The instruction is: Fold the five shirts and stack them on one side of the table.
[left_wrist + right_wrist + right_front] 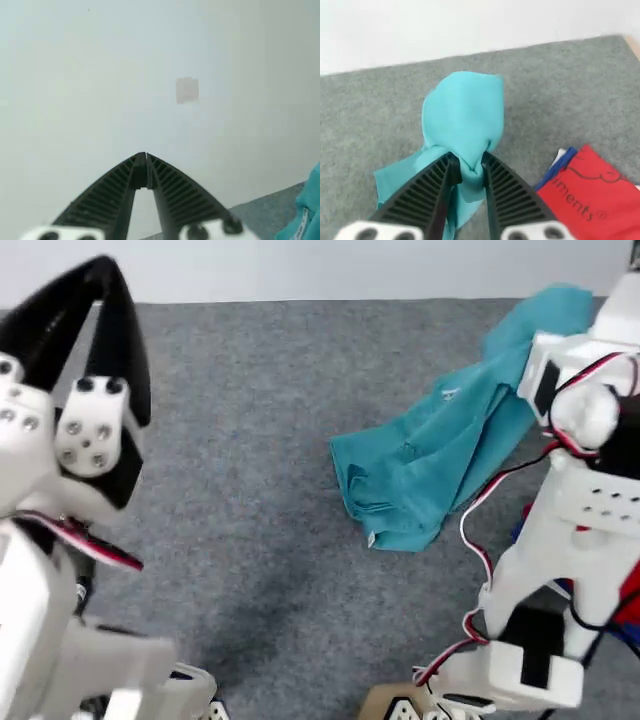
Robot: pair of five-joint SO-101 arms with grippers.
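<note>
A teal shirt [440, 455] lies crumpled on the grey table at the right, one end pulled up toward the right arm. My right gripper [467, 167] is shut on a bunch of the teal shirt [465, 120], holding it above the table. A folded red shirt [592, 197] with blue and white layers under it lies beside it at the table's right side. My left gripper [146, 172] is shut with nothing in it, raised and facing the pale wall. In the high view the left gripper [100, 270] is the black pair of fingers at the upper left.
Grey felt [260, 490] covers the table. The right arm's white body [560, 540] and its red and white cables [480, 520] stand over the right edge. A wooden table edge [632, 45] shows at the far corner. A pale patch [187, 90] marks the wall.
</note>
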